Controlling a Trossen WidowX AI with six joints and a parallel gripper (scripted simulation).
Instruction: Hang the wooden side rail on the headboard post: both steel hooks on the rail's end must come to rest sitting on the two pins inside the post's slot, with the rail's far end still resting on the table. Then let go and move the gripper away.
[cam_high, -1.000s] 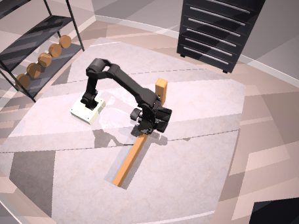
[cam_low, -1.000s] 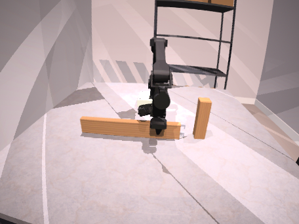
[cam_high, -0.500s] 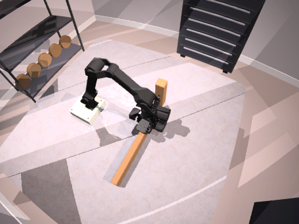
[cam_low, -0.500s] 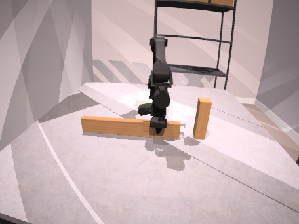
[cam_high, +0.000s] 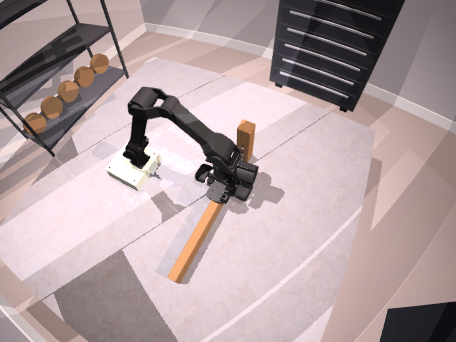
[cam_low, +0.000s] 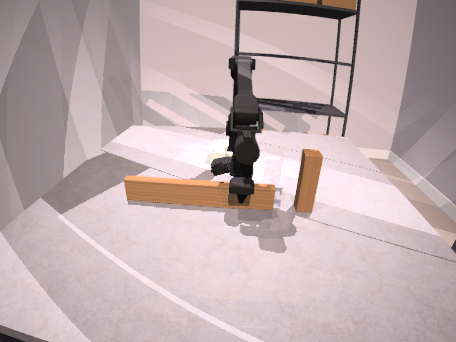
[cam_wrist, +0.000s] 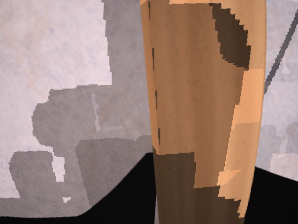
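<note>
The wooden side rail (cam_high: 196, 240) (cam_low: 172, 192) (cam_wrist: 190, 90) lies long and low on its narrow edge, its far end on or just above the table; a small gap cannot be ruled out. My gripper (cam_high: 220, 196) (cam_low: 242, 197) (cam_wrist: 178, 157) is shut on the rail near its hook end, with a finger on each side. The steel hooks (cam_low: 278, 196) stick out of that end in the exterior view, pointing at the post and short of it. The headboard post (cam_high: 245, 137) (cam_low: 309, 181) stands upright. Its slot and pins cannot be made out. The arm hides the hooks in the top view.
The arm's pale base (cam_high: 131, 172) stands left of the post in the top view. A black shelf rack (cam_high: 82, 104) (cam_low: 295, 106) with round wooden pieces and a dark drawer cabinet (cam_high: 325, 55) stand beyond the table (cam_high: 280, 260) (cam_low: 200, 280).
</note>
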